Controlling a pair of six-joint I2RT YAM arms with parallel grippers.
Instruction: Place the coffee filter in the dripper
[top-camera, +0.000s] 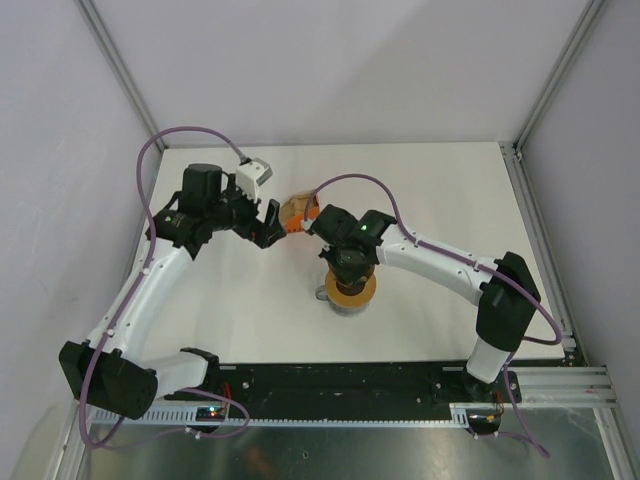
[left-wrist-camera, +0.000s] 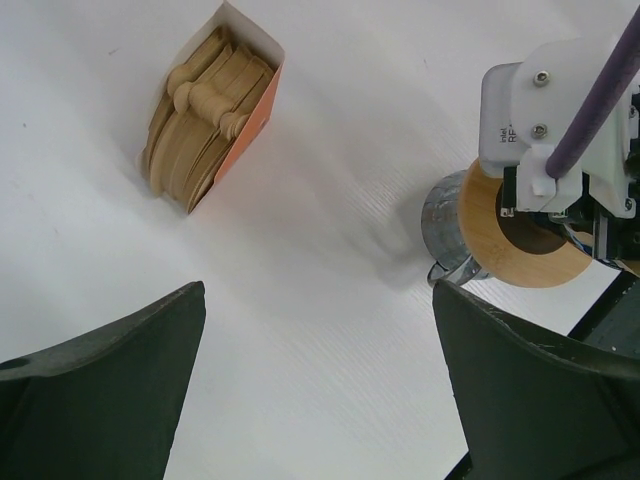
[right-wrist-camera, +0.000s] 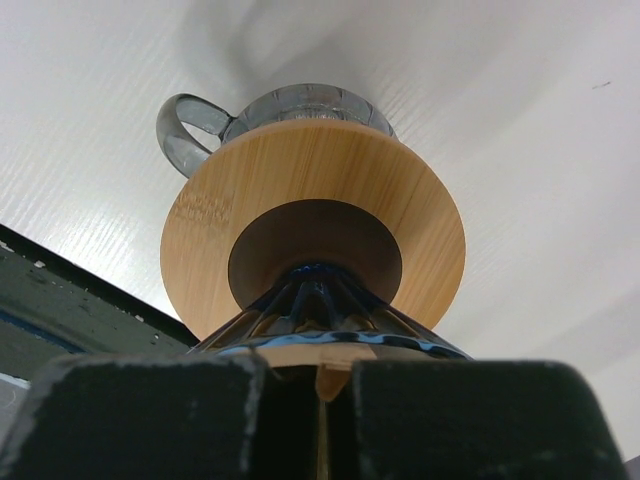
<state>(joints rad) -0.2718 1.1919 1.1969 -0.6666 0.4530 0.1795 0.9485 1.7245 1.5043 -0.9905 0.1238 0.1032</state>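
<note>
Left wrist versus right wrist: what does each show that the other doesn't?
Left wrist only: the open orange cardboard box packed with tan paper filters, and the left gripper, jaws spread. Right wrist only: the blue ribbed plastic cone dripper and a tan paper filter pinched in the shut right gripper. Both: the bamboo ring on the grey glass cup, and the white table.

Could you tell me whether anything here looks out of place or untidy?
Only the orange box stands out: its open face shows the spare filters bunched and wavy rather than stacked flat. The dripper sits in the wooden ring, and nothing looks spilled.
</note>
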